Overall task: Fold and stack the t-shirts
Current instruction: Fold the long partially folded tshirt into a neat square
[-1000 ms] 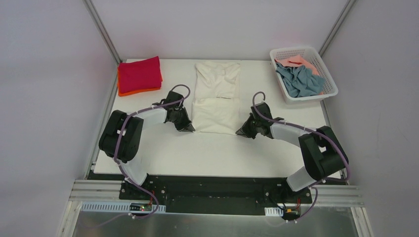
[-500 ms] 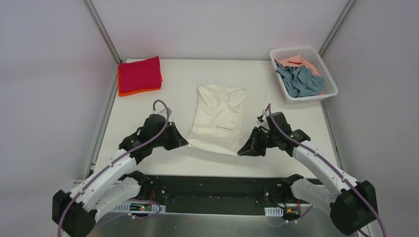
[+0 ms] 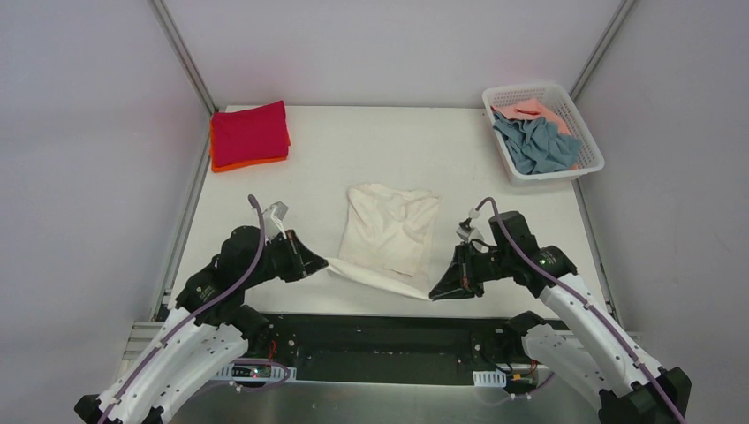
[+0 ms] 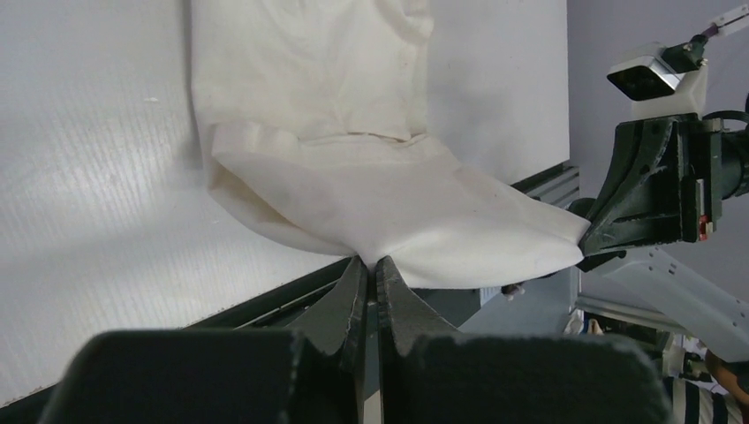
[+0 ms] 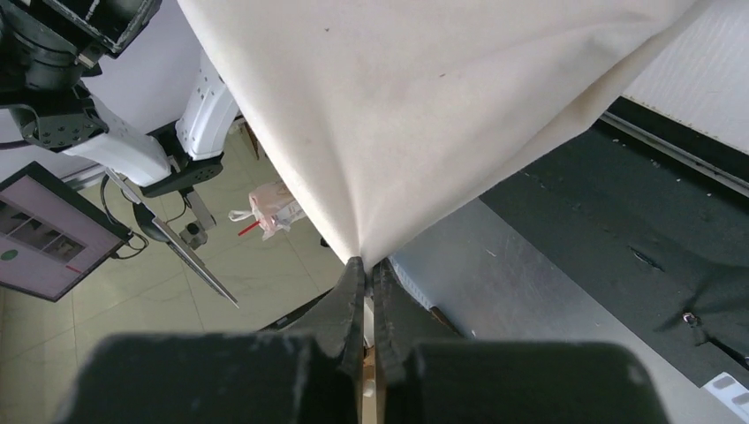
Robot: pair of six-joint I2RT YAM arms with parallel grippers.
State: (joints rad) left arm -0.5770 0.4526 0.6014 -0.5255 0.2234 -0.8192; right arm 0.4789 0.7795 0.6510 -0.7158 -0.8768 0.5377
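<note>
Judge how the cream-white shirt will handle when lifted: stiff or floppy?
Probably floppy: the cream-white shirt wrinkles and sags between the left gripper and right gripper. Likely light: two corner pinches hold its near edge. Its far part, on the table, may drag.

Left claw (image 4: 371,263) pinching cream shirt (image 4: 397,212) corner, table (image 4: 88,177) beneath

Bright, even overhead light; shadows were soft and faint on the table (image 3: 309,168). Top view was crisp, the metal sheet (image 3: 389,402) gleaming at 6 o'clock. Both wrist views had blurred jaws at 6 o'clock; the left one glared pale at 9 o'clock.
</note>
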